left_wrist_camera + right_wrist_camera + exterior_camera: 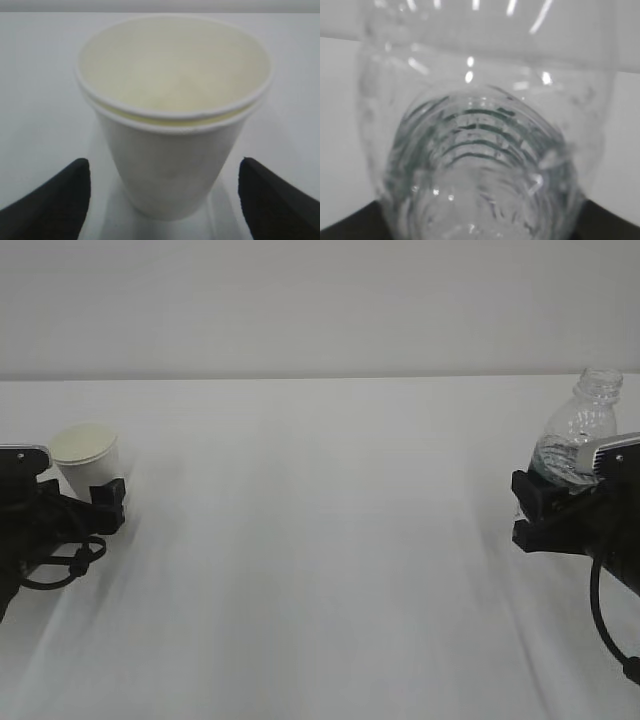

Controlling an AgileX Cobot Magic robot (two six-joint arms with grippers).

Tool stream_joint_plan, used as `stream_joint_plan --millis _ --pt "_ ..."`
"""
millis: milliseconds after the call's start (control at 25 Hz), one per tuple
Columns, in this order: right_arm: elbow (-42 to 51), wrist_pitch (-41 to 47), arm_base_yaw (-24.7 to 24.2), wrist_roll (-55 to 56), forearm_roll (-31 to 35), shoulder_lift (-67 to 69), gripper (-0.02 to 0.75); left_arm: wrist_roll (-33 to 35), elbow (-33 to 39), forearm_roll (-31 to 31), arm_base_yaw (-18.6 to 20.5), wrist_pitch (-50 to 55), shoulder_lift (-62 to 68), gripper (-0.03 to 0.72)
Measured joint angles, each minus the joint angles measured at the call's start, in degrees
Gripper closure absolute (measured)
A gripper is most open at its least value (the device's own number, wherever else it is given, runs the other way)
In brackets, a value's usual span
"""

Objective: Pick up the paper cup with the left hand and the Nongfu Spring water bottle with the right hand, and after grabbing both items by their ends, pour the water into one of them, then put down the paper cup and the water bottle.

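The white paper cup point(85, 453) stands upright on the table at the far left. My left gripper point(108, 502) is open around its lower half. In the left wrist view the cup point(175, 125) fills the middle, and a black finger point(55, 200) stands clear of it on each side. At the far right, my right gripper point(542, 502) is shut on the lower body of the clear, capless water bottle point(580, 430), which leans with its neck up and to the right. The ribbed bottle point(480, 150) fills the right wrist view between the dark fingers point(350, 231). No water stream shows.
A white table point(320, 570) runs from the front edge to a pale wall at the back. The black arms and their cables point(60, 565) sit at the left and right edges.
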Motion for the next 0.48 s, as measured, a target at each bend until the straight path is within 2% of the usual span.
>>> stream_joint_plan --millis 480 --pt "0.0 0.0 0.0 0.0 0.0 0.0 0.345 0.0 -6.7 -0.2 0.0 0.0 4.1 -0.003"
